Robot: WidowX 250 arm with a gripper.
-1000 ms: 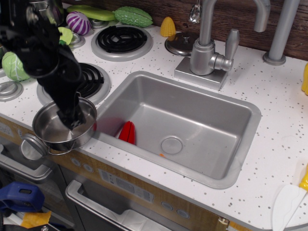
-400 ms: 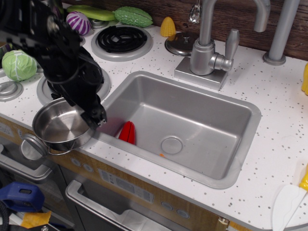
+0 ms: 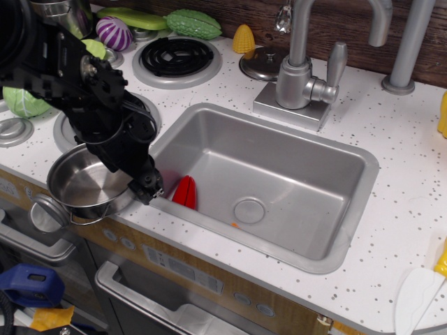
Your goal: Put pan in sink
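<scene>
So the pan [image 3: 85,185] sits at the front-left edge of the white speckled worktop [image 3: 412,209], just left of the sink [image 3: 269,174], partly over the front burner [image 3: 66,132]. The black gripper [image 3: 149,187] hangs low at the pan's right rim, right by the sink's left edge; can't tell if the fingers are parted or pinching the rim, it's all one dark blob. A red thing [image 3: 185,192] leans in the sink's left corner, near the drain [image 3: 249,210]. Faucet [image 3: 307,70] stands behind.

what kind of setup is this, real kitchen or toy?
Probably a toy play kitchen: moulded stove burners, plastic vegetables such as the purple one, and a small sink with a faucet. The gripper is at the pan.
</scene>
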